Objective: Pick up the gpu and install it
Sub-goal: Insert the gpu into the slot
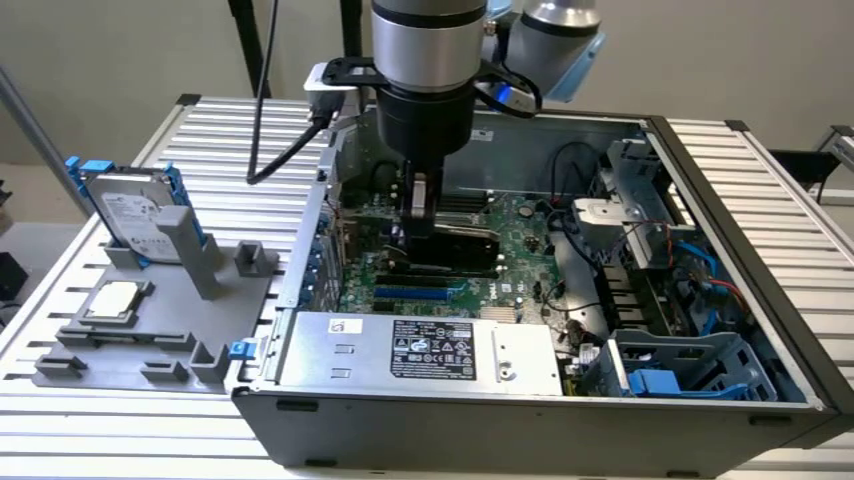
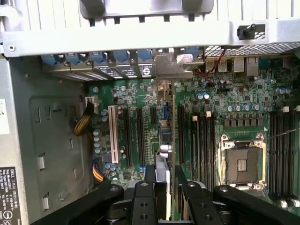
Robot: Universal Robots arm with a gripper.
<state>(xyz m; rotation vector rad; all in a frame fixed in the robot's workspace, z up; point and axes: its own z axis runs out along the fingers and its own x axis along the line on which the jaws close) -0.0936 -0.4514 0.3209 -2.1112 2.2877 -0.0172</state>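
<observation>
Steel case (image 1: 694,130) lying open, a card standing on edge over the green motherboard (image 1: 521,225).
Gripper (image 1: 419,210) is down inside by the case's slotted end wall, claw pinching the gpu (image 1: 461,243) along its upper edge. It's upright among the black expansion slots (image 2: 140,136), silver bracket (image 2: 171,65) at that wall. Seated or not, can't tell. The danger, I'd say, is tilt: press off-line and the card bends, the board gets scraped, or the bracket snags.

We've got a ribbed metal counter (image 1: 227,130) here, pretty simple setup. Sitting straight on it are an open grey computer case (image 1: 534,425) toward the exterior view's right and a flat grey parts holder (image 1: 134,360) just beside it on the left.
</observation>
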